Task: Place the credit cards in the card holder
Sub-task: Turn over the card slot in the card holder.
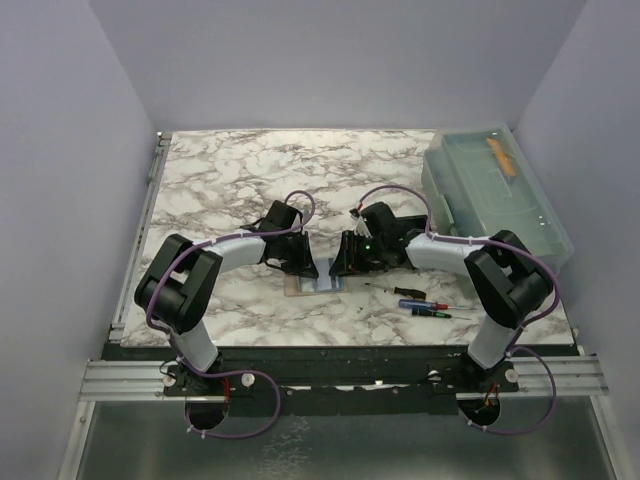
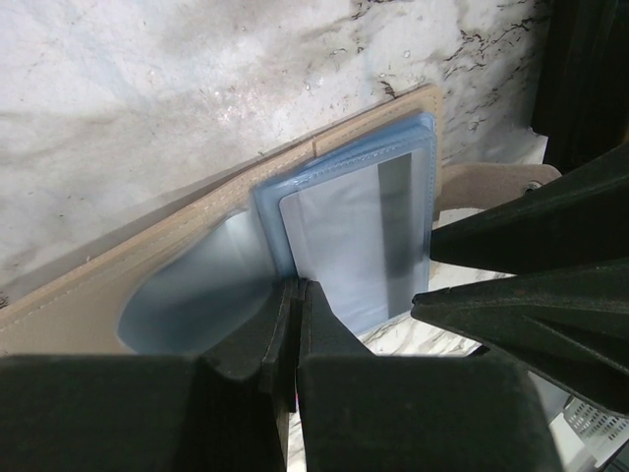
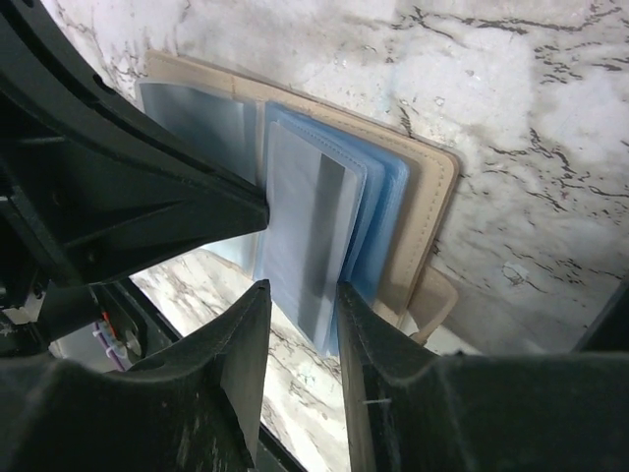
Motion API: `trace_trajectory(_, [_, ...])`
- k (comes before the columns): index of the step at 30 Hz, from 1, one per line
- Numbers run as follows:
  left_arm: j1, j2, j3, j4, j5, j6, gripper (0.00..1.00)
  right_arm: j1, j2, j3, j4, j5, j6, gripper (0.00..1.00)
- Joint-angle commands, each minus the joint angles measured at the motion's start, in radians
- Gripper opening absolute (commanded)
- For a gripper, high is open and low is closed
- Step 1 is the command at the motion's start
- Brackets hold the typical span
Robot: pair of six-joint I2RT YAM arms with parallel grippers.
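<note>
Insertion step: card holder [image 1: 300, 287] lies open near the middle of the table. Left gripper [image 2: 297, 295] is clamped on a blue sleeve [image 2: 267, 206] — right gripper [image 3: 301, 295] straddles the credit card [image 3: 300, 221], can't tell if it's pinching. Next — slide the card squarely into the sleeve mouth.

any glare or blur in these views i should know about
top external: even light, sharp, only soft shadows; left wrist: left gripper dark and soft up close, pale sheen on the plastic sleeves; right wrist: right gripper dark and blurred, sleeves in focus
</note>
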Motion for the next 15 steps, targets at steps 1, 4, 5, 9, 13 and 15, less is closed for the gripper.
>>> trace_trajectory(1, [-0.007,-0.019,-0.017,-0.007,-0.004,-0.001,0.05,0.004,-0.031,-0.01,0.068,-0.085,0.006,0.36])
trace_trajectory(4, [-0.007,-0.048,-0.006,-0.02,0.002,-0.005,0.09,0.004,-0.038,-0.009,0.085,-0.112,0.015,0.36])
trace_trajectory(5, [-0.007,-0.057,-0.004,-0.025,0.002,-0.005,0.1,0.004,-0.037,-0.008,0.089,-0.117,0.016,0.37])
trace_trajectory(9, [-0.003,-0.092,0.011,-0.074,-0.009,0.008,0.15,0.004,-0.011,0.002,0.108,-0.154,0.018,0.38])
trace_trajectory(13, [0.006,-0.143,0.01,-0.111,-0.026,0.02,0.2,0.004,-0.002,0.009,0.121,-0.168,0.021,0.4])
trace_trajectory(15, [0.014,-0.166,0.013,-0.134,-0.04,0.026,0.2,0.004,0.002,0.015,0.121,-0.176,0.019,0.41])
